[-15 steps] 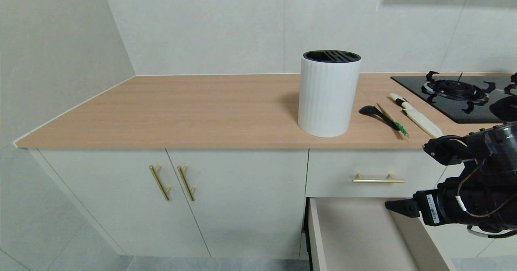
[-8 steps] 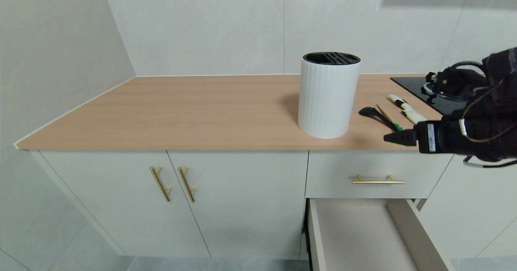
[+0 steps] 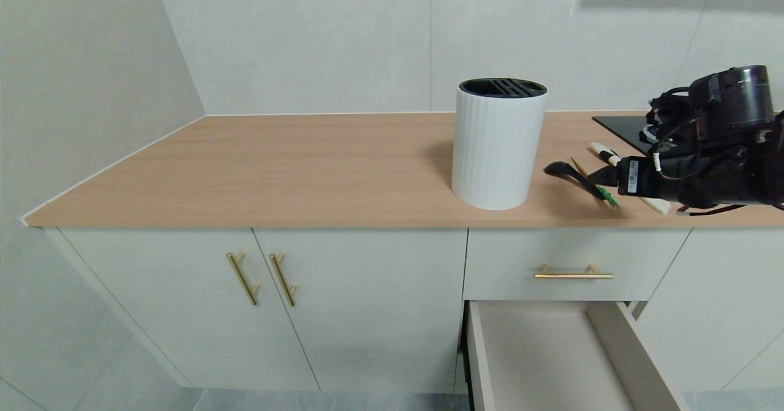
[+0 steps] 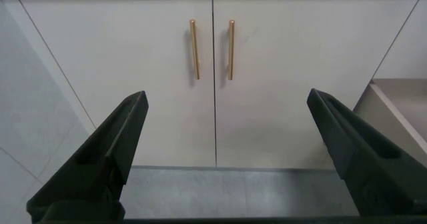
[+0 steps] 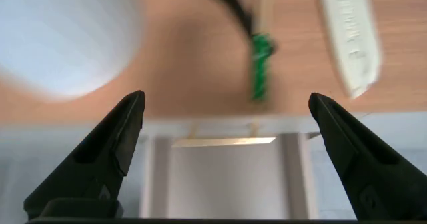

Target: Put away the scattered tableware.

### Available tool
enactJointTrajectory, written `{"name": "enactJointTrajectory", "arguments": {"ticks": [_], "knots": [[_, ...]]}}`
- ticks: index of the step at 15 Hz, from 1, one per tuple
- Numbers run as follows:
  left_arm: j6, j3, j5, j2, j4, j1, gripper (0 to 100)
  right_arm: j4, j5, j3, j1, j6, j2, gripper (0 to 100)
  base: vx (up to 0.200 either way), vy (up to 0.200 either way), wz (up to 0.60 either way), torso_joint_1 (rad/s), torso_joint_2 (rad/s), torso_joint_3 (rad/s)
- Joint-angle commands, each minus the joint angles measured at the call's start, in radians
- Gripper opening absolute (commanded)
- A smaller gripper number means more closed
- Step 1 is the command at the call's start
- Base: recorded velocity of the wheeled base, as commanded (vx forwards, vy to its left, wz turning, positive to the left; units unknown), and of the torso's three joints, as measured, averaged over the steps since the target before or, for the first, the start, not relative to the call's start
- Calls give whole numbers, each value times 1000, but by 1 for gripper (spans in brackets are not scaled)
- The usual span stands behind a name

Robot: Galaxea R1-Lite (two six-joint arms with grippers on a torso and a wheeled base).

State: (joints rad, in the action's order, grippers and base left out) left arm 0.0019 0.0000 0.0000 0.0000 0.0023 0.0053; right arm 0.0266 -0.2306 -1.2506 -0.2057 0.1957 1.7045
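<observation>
A white ribbed utensil holder (image 3: 497, 147) with a black slotted top stands on the wooden countertop (image 3: 294, 166). To its right lie a black spoon (image 3: 565, 170), a chopstick with a green end (image 3: 607, 195) and a cream-white knife (image 3: 654, 203). My right gripper (image 3: 603, 180) hovers open just above these utensils, holding nothing. In the right wrist view the spoon handle (image 5: 232, 5), the green-tipped chopstick (image 5: 260, 74), the knife (image 5: 350, 37) and the holder (image 5: 60, 37) lie below the open right gripper (image 5: 225, 99). My left gripper (image 4: 227, 96) hangs open low before the cabinet doors (image 4: 213, 84).
Below the counter's right part a drawer (image 3: 551, 350) stands pulled open, under a shut drawer with a gold handle (image 3: 572, 272). A black gas hob (image 3: 618, 127) sits at the far right. Two cabinet doors with gold handles (image 3: 262, 277) are shut. The counter's left half is bare.
My right arm has risen from beside the open drawer to counter height and moved in over the utensils. The holder and utensils have not moved.
</observation>
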Motion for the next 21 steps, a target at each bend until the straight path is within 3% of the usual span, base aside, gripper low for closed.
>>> {"name": "enactJointTrajectory", "arguments": {"ticks": [1, 12, 13, 21], "knots": [[0, 0, 0, 2, 1, 1, 100, -27, -24, 0, 6, 1, 83, 100, 0, 0, 0, 0, 0, 0], [0, 0, 0, 0, 1, 1, 100, -51, -29, -21, 43, -1, 152, 100, 0, 0, 0, 0, 0, 0], [0, 0, 0, 2, -1, 1, 100, -51, -29, -21, 43, -1, 153, 0, 0, 0, 0, 0, 0, 0], [0, 0, 0, 0, 1, 1, 100, -51, -29, -23, 43, -1, 149, 0, 0, 0, 0, 0, 0, 0]]}}
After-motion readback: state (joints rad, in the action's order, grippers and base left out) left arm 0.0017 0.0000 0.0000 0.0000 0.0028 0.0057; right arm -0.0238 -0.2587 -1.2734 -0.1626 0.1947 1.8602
